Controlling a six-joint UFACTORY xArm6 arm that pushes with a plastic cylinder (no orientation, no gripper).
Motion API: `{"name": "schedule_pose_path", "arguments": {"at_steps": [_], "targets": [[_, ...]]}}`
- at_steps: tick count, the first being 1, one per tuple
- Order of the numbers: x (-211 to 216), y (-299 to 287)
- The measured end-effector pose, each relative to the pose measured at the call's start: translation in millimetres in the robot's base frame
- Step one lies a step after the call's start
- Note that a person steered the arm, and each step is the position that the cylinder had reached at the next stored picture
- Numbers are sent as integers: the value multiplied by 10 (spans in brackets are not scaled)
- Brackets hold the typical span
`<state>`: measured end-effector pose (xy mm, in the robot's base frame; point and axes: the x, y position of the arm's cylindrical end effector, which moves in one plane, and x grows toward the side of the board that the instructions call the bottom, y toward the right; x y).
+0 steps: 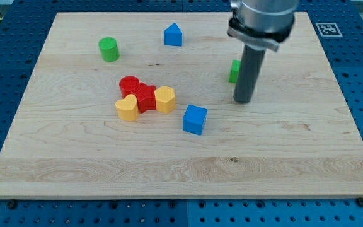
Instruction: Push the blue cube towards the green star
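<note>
The blue cube [195, 119] lies near the middle of the wooden board [74, 151]. A green block [233, 71], mostly hidden behind the rod, sits up and to the right of it; its shape cannot be made out. My tip [242, 101] rests on the board to the right of the blue cube and slightly above it, about a cube's width and a half away, just below the green block. It touches neither block as far as I can see.
A cluster lies left of the cube: a red cylinder [130, 84], a red block [145, 98], a yellow heart [126, 108] and a yellow hexagon [165, 99]. A green cylinder [109, 48] and a blue triangular block [173, 34] lie near the view's top.
</note>
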<state>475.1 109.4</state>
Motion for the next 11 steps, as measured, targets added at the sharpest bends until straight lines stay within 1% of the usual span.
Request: {"name": "schedule_pose_path", "arguments": {"at_steps": [1, 2, 3, 4, 6, 7, 8, 9, 11], "targets": [[684, 0], [1110, -61], [1048, -644], [765, -1172], [609, -1214], [361, -1124], [237, -883], [203, -695], [222, -677]]}}
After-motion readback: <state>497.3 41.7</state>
